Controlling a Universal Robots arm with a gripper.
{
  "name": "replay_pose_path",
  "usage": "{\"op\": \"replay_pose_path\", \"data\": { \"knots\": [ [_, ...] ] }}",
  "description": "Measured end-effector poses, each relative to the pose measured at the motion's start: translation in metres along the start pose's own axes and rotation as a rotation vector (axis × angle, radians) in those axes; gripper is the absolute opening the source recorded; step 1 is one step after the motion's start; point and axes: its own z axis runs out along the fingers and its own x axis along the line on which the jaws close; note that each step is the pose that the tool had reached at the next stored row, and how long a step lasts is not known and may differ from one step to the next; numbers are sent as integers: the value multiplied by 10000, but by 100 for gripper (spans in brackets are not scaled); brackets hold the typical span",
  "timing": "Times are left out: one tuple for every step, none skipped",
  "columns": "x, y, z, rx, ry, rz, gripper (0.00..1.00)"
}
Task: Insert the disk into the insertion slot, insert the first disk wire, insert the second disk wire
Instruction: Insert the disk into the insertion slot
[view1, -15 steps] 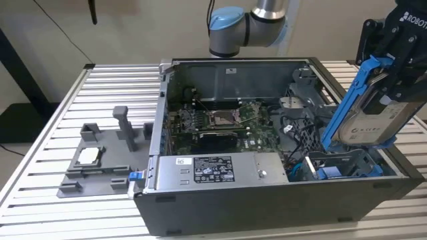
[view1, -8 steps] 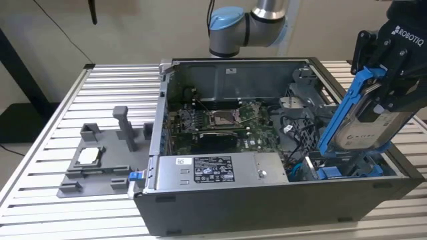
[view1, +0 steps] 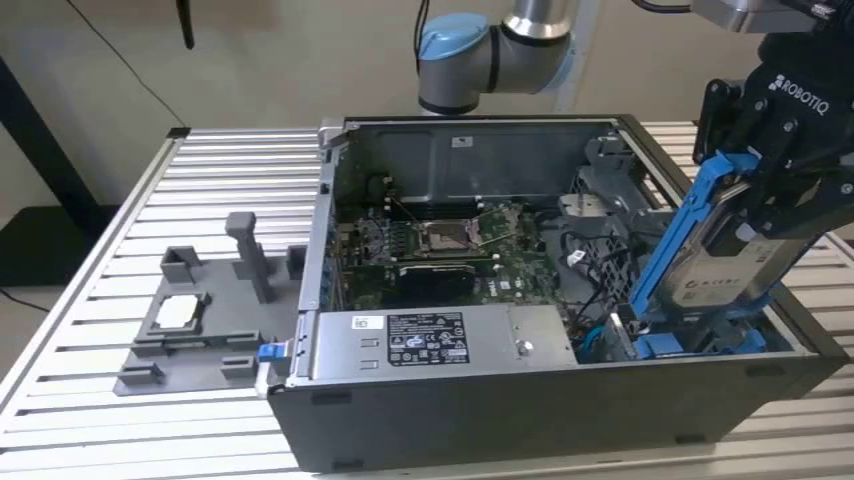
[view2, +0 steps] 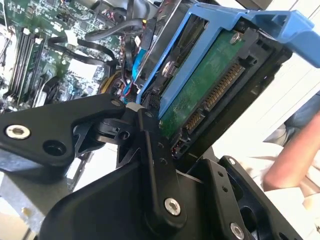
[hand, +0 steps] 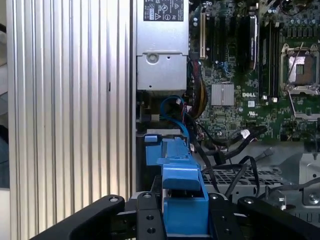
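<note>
Ribbed metal tabletop (view1: 240, 150) under an open grey case (view1: 534, 400); black gripper (view1: 763, 195) pinches the silver-grey, blue-framed disk (view1: 721, 265) across its frame: probably stiff, weighty, shock-sensitive.

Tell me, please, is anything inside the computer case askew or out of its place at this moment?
Only the disk stands out: held in the claw, it leans steeply, its lower end at the blue slot on the exterior view's right of the case, not lying flat in it. Nothing looks spilled or damaged.

open computer case (view1: 561, 420) on slatted table (view1: 227, 170) | motherboard (view1: 447, 240) inside | power-supply box (view1: 534, 335) beside motherboard | grey fixture (view1: 187, 350) beside case
</note>
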Motion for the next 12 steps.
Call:
{"op": "replay_pose_path", "data": {
  "knots": [
    [0, -1, 18, 0, 0, 0, 33],
    [-1, -2, 36, 0, -1, 0, 33],
    [-1, -2, 54, 0, -1, 0, 33],
    [-1, -3, 73, 0, 0, 0, 33],
    [-1, -4, 90, 0, 1, 0, 33],
    [-1, -5, 104, 0, 1, -1, 33],
    [-2, -5, 119, 0, 1, 0, 33],
    [-2, -6, 135, 0, 1, -1, 33],
    [-2, -7, 152, 0, -1, -1, 33],
    [-2, -7, 168, 0, 0, 0, 33],
    [-2, -8, 186, 1, -1, -1, 33],
    [-2, -9, 203, 1, 0, -1, 33]
  ]
}}
